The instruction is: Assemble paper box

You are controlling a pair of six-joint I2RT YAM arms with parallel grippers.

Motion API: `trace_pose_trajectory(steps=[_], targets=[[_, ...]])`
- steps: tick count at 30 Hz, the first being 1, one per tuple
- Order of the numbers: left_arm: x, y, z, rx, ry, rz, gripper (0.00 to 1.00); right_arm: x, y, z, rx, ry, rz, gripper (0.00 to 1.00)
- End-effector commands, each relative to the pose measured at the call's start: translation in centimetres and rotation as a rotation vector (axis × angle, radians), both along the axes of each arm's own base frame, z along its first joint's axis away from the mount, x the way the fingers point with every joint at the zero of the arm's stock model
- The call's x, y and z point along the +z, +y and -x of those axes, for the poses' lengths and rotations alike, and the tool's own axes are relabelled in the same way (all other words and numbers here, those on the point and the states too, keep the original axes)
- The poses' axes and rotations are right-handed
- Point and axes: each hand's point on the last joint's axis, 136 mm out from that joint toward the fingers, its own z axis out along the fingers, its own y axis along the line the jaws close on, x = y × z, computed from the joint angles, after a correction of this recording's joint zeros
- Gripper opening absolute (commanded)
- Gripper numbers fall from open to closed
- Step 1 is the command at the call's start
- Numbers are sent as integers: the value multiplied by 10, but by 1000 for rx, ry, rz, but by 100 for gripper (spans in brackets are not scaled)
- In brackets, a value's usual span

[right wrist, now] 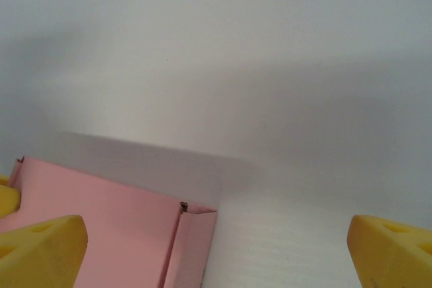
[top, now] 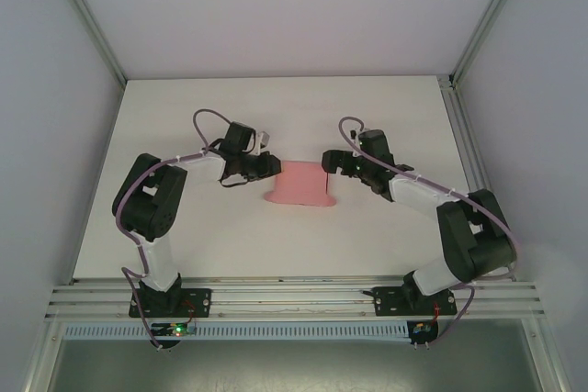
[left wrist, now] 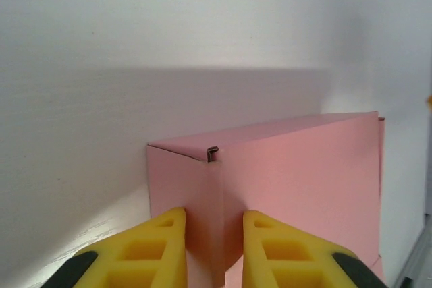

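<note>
The paper box (top: 300, 183) is a pink card piece, partly folded, lying at the middle of the table. In the left wrist view its left corner fold (left wrist: 216, 193) stands upright between my yellow fingers. My left gripper (top: 273, 168) is at the box's left end, both pads closing on that fold (left wrist: 214, 234). To the right of the box, my right gripper (top: 331, 161) is open wide. In the right wrist view the box's right end flap (right wrist: 115, 227) lies near the left fingertip (right wrist: 40, 247). The other fingertip (right wrist: 391, 251) is far off over bare table.
The white table (top: 367, 117) is walled by white panels at the back and on both sides. An aluminium rail (top: 294, 296) carrying both arm bases runs along the near edge.
</note>
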Motion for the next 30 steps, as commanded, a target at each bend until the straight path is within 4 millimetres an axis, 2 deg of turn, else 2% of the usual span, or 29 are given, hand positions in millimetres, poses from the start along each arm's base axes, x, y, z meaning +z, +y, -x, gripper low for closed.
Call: trace_pose_trajectory(steps=[1,4,10,14,20,23,24,25,27,29,30], targets=[[-11,6,3,20,41,59,19,1,24,10,97,64,-138,98],[-9,6,4,11,36,94,11,-7,32,22,147,131,-204,98],[-9,19,1,48,35,134,8,-16,46,35,207,230,-330,97],[-9,17,1,46,34,172,7,-21,57,36,224,278,-406,95],[-3,20,0,38,-7,152,10,-9,88,30,327,287,-540,79],[3,21,-3,40,-43,146,14,9,97,22,353,247,-634,65],[6,21,-5,39,-59,144,18,14,97,20,348,235,-652,59],[10,21,-8,29,-94,136,27,19,97,17,343,226,-667,52],[19,23,-17,16,-174,96,30,27,96,15,331,214,-676,40],[40,26,-27,10,-280,61,42,37,94,15,323,203,-677,35],[53,27,-31,5,-339,46,53,40,92,15,309,204,-673,34]])
